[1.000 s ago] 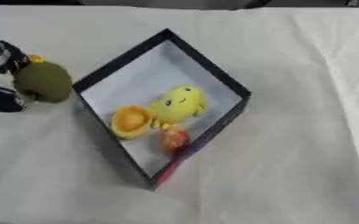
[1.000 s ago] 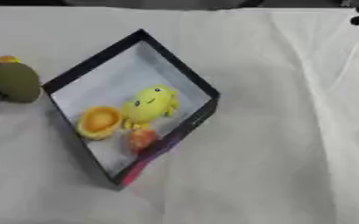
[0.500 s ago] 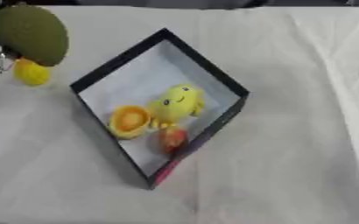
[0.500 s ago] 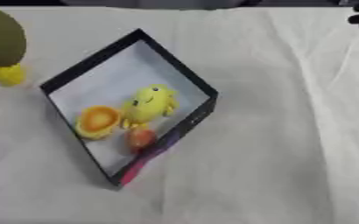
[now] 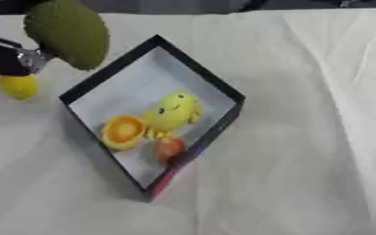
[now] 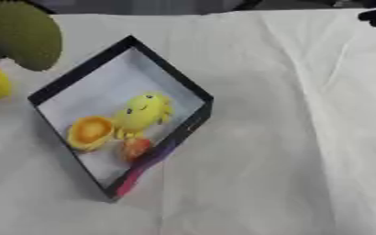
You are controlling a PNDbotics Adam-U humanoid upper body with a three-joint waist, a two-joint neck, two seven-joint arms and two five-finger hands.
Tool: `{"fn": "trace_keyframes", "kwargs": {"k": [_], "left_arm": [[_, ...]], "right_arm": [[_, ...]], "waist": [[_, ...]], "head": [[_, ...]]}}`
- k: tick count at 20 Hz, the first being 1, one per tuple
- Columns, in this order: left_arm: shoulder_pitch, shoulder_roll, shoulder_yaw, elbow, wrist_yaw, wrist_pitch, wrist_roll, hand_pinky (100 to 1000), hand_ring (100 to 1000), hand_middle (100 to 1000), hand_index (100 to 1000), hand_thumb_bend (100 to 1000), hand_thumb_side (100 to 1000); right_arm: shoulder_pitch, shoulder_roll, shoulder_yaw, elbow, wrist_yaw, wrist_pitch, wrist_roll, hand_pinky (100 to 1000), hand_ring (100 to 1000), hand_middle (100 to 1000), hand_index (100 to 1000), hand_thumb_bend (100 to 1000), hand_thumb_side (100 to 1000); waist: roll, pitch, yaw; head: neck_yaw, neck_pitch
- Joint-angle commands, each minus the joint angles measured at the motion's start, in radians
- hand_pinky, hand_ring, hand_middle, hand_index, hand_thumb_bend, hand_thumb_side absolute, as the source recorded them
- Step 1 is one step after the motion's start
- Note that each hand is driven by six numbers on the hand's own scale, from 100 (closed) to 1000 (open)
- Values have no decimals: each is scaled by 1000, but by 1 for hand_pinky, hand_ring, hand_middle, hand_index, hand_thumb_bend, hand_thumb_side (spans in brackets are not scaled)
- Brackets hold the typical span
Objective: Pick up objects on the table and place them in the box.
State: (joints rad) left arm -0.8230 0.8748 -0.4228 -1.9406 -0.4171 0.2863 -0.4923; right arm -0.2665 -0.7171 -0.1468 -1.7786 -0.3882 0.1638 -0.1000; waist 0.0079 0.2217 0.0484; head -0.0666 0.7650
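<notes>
Left hand [image 5: 7, 57] raised, grasping green fruit [image 5: 67, 32].
Box [image 5: 215, 87] lower right of hand; yellow fruit [image 5: 19, 86] just below.

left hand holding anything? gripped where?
The left hand carries the green bumpy fruit, held at its left side, above the box edge. Finger contact unclear.

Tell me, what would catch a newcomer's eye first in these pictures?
First the black box, set like a diamond mid-table on the white cloth, with a yellow smiling toy, an orange thing and a small red thing inside. Next the big green fruit at the upper left, carried by the left hand near the box's corner. A small yellow fruit lies on the cloth below it.
</notes>
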Motion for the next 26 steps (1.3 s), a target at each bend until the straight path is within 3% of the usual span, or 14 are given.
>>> {"fn": "trace_keyframes", "kwargs": {"k": [1,6,12,22,25,26], "left_arm": [[-72,-59,-34,43,-18,-14,-37,698,617,538,616,100,100],[-173,-182,-122,160,-58,-33,-108,696,619,540,616,100,100],[-180,-298,-187,313,-147,-90,-157,697,636,554,620,136,100],[-171,-354,-226,496,-289,-256,-188,719,674,588,646,262,100],[-170,-348,-226,517,-305,-297,-224,752,713,633,693,303,100],[-169,-346,-223,520,-308,-307,-238,781,742,681,750,335,100]], "right_arm": [[-17,-32,-6,-3,-9,-2,3,898,720,664,833,100,639],[-22,-33,-10,-6,-13,-6,1,898,720,664,833,100,634],[-26,-34,-11,-9,-17,-7,-1,898,720,663,833,100,634],[-27,-33,-10,-10,-16,-4,0,898,720,662,833,100,639],[-25,-33,-10,-9,-15,-2,0,898,720,661,833,100,642],[-24,-34,-11,-9,-14,-2,0,898,720,661,833,100,642]], "waist": [[8,-37,-2],[6,-36,4],[10,-35,7],[18,-30,-3],[20,-28,-3],[20,-28,-3]], "head": [[-5,5],[-9,2],[-4,-1],[8,-5],[7,-6],[7,-5]]}}
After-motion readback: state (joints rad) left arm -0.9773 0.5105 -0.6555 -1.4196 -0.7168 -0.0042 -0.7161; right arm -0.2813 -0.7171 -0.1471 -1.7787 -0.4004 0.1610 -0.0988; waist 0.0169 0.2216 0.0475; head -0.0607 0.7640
